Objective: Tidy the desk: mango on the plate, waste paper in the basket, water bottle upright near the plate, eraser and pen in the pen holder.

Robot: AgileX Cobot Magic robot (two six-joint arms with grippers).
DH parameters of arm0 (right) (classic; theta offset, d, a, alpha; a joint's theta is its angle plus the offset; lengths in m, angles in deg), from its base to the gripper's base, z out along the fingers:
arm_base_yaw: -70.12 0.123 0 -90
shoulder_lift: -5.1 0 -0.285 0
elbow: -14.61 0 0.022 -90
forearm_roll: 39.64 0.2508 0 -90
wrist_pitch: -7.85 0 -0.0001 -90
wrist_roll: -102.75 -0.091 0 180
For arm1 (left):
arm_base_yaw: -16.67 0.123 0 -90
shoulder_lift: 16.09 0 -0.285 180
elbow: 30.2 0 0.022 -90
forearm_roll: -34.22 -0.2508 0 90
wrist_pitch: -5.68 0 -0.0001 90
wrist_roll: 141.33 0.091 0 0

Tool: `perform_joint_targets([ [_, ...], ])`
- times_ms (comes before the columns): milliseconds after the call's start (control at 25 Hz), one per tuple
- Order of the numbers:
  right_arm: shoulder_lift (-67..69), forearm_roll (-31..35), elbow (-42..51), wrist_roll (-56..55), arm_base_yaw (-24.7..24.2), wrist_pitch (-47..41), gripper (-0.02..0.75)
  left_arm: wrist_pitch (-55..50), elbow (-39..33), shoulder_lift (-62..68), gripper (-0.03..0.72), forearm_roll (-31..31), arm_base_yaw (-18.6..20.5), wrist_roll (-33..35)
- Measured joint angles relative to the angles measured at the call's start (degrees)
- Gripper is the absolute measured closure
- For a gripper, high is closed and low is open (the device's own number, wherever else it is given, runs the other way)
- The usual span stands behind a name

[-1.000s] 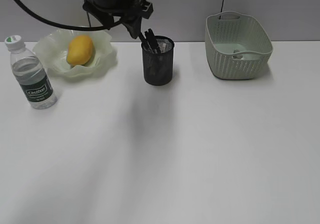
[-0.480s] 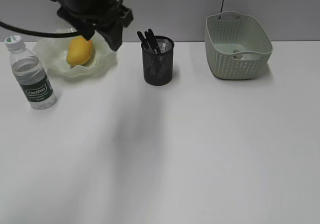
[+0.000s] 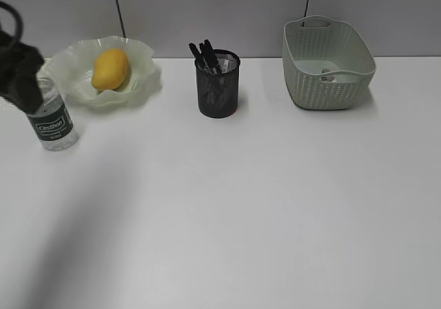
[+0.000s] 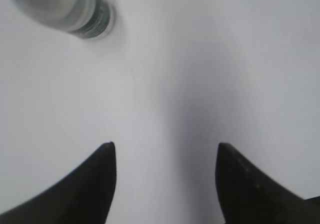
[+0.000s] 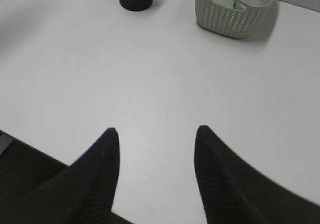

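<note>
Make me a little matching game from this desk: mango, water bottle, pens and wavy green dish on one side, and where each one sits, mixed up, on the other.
Things:
1. mango
2. water bottle
3. pens
4. plate

Places:
A. standing in the black mesh pen holder
B. upright on the desk, left front of the plate
C. lying in the wavy green dish
D. at the back left of the desk, left of the pen holder

Pairs: 1-C, 2-B, 3-A, 4-D
</note>
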Motion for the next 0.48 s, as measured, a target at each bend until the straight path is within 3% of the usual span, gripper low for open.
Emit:
perform_joint_targets([
  [200,0.0,0.0,0.0,0.0,0.0,-0.05,0.344,3.61,-11.14,-14.62,0.239,0.06,4.08,0.59],
  [480,0.0,0.0,0.0,-0.05,0.0,-0.05,0.344,8.1,-23.9,-41.0,0.249,2.72,4.25,0.62],
])
